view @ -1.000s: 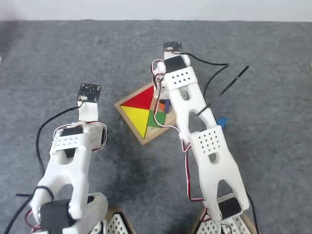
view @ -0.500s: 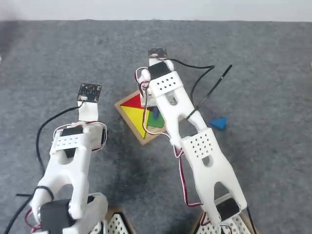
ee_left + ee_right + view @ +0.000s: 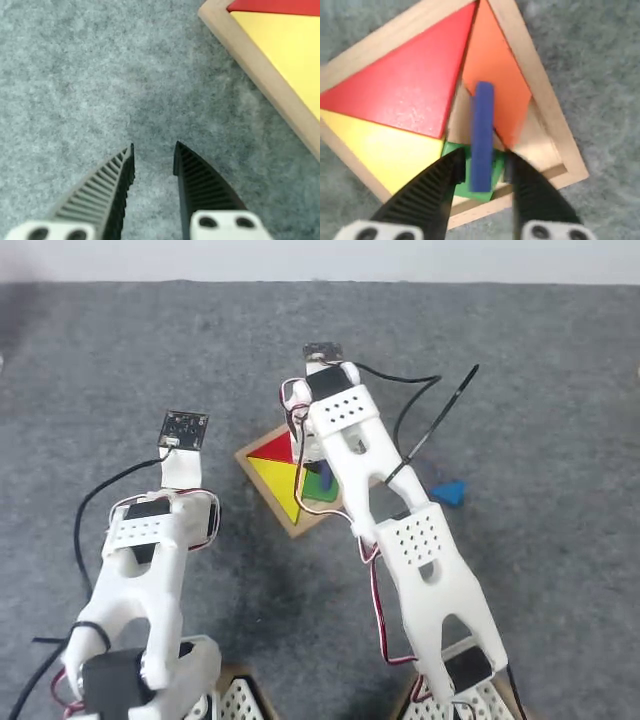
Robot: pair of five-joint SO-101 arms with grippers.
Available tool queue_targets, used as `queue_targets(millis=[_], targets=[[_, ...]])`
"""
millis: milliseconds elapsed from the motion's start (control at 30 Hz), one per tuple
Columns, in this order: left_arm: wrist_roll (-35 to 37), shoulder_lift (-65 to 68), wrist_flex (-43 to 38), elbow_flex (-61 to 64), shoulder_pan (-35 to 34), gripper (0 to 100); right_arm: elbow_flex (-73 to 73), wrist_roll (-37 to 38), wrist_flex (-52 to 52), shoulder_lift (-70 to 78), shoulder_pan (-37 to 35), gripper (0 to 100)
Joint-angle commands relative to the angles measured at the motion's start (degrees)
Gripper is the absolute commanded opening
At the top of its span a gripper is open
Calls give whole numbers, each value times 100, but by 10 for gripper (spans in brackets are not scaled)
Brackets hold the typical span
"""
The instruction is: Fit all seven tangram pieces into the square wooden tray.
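Tray [image 3: 546,116] dead below your right tool [image 3: 482,165], clamped on the blue piece [image 3: 482,125], on edge, long axis running over the bare gap [image 3: 535,137] beside the orange parallelogram [image 3: 495,85]; left tool [image 3: 152,155], spread apart, sits off the tray's corner.

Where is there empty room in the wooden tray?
In the tray, bare wood lies in the corner between the orange piece, the green piece and the rim. The side with the red piece and yellow piece is full.
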Motion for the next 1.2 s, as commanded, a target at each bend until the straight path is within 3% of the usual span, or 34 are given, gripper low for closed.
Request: queue_targets(millis=[0,367,900,1167], targets=[[-62,-44,-88,-22,35,124,70,79,233,-242,145,262],[-62,-44,-88,-22,35,124,105,79,233,-980,268,285],[-62,-44,-88,-22,35,124,176,281,233,-673,1042,285],[-62,-44,-88,-22,35,124,158,527,233,84,585,285]])
